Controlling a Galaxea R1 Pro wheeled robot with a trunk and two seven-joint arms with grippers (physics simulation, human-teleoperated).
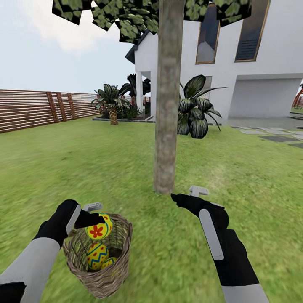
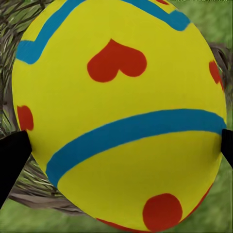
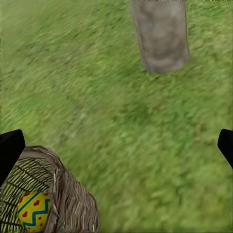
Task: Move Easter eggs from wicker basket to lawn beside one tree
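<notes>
My left gripper (image 1: 97,215) is shut on a yellow Easter egg (image 1: 99,228) with blue bands and red marks, held at the rim of the wicker basket (image 1: 103,280) on the lawn (image 1: 252,176). In the left wrist view that egg (image 2: 121,116) sits between the black fingertips (image 2: 12,158). Two more eggs (image 1: 97,255) lie inside the basket. My right gripper (image 1: 187,194) hangs open and empty over the grass, just short of the foot of the tree (image 1: 168,105). Its wrist view shows the trunk (image 3: 160,34), the basket (image 3: 65,194) and one egg (image 3: 34,211).
A low broad-leaved dark plant (image 1: 194,107) stands behind the trunk. The white house (image 1: 261,59) rises at the back right, with grey stepping stones (image 1: 277,136) before it. A brown slat fence (image 1: 38,108) runs along the left. Open grass surrounds the trunk.
</notes>
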